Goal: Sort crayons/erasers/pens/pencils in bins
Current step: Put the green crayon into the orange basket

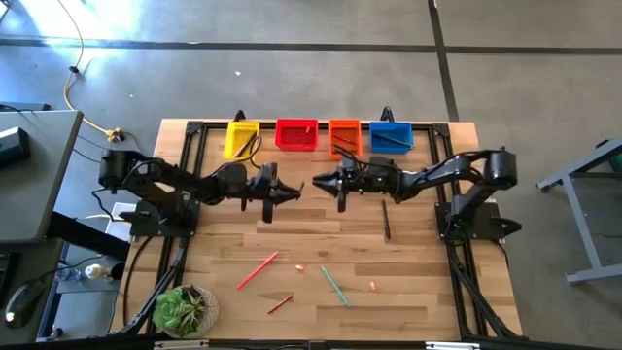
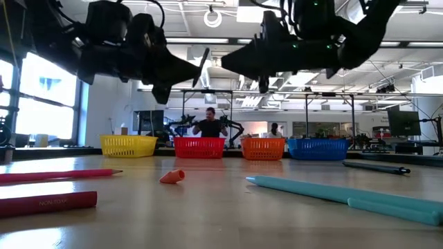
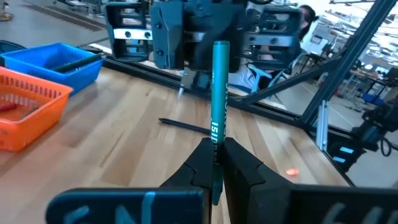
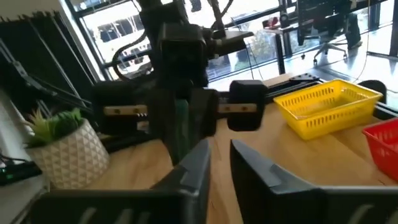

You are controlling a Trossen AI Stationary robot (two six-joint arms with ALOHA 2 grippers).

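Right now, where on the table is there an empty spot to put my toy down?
Bare wood lies between the black pen and the teal stick, and along the left edge above the plant. The front middle is crowded with red sticks and erasers. Both grippers, left and right, hang over the middle before the bins.

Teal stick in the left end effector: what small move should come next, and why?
Probably the right end effector should ease forward and shut on the teal stick. The left end effector holds that stick clamped in mid-air, and the right one faces it close by, open and empty, which looks like a handover.
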